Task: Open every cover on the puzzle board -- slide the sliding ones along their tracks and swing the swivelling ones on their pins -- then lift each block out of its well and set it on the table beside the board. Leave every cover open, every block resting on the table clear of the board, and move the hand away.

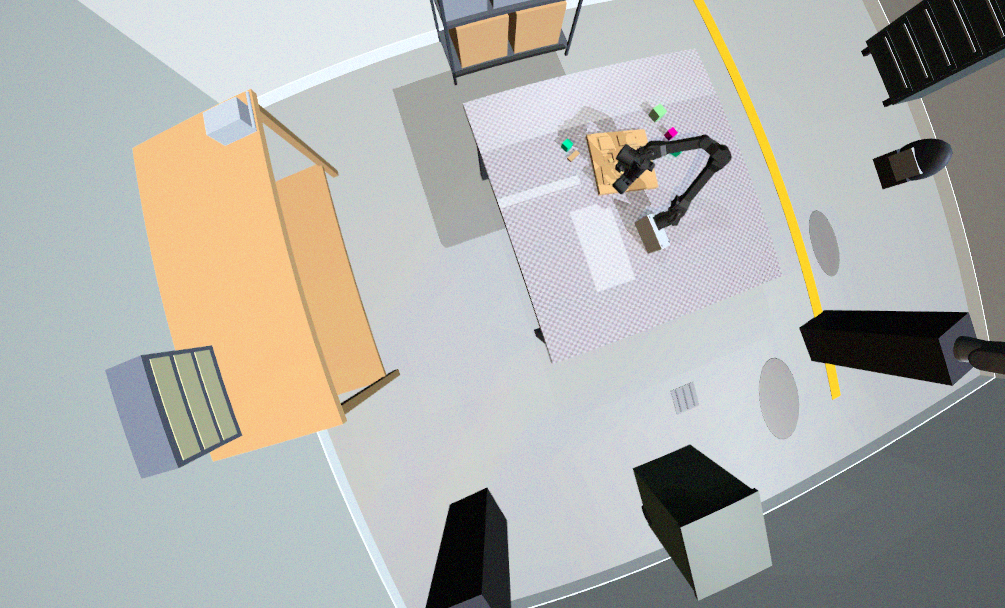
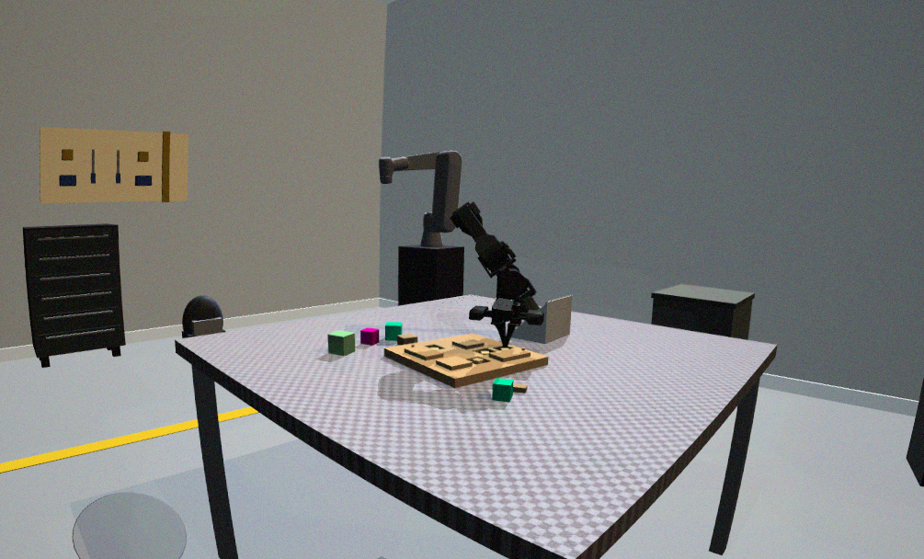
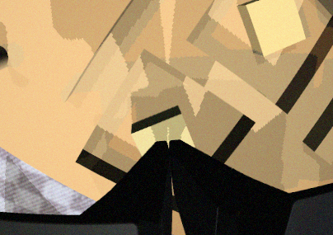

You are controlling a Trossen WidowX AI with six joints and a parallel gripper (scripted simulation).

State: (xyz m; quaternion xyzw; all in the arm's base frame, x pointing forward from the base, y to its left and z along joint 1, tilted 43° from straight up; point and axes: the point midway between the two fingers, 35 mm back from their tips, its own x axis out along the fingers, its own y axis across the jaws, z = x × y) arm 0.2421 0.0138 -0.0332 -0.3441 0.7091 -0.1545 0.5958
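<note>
The wooden puzzle board (image 1: 602, 188) (image 2: 456, 380) (image 3: 29, 108) carries raised tan covers (image 2: 454, 362) (image 2: 423, 352) and square openings. My gripper (image 2: 505, 345) (image 3: 167, 152) is shut, tips low over the board's side nearest the arm's base. In the wrist view a pale yellow square (image 3: 142, 140) lies right at the tips, partly hidden by them; another (image 3: 278, 23) shows at upper right. On the table beside the board are a light green block (image 1: 658, 112) (image 2: 340, 343), a magenta block (image 1: 670, 133) (image 2: 369, 336) and two teal blocks (image 1: 566, 144) (image 2: 502, 390) (image 2: 393, 330).
A small tan block (image 1: 572, 155) (image 2: 519, 388) lies beside the nearer teal block, and a brown one (image 2: 406, 338) lies behind the board. An upright panel (image 2: 557, 319) stands near the arm's base. The arm reaches over the board and hides part of it in the top view.
</note>
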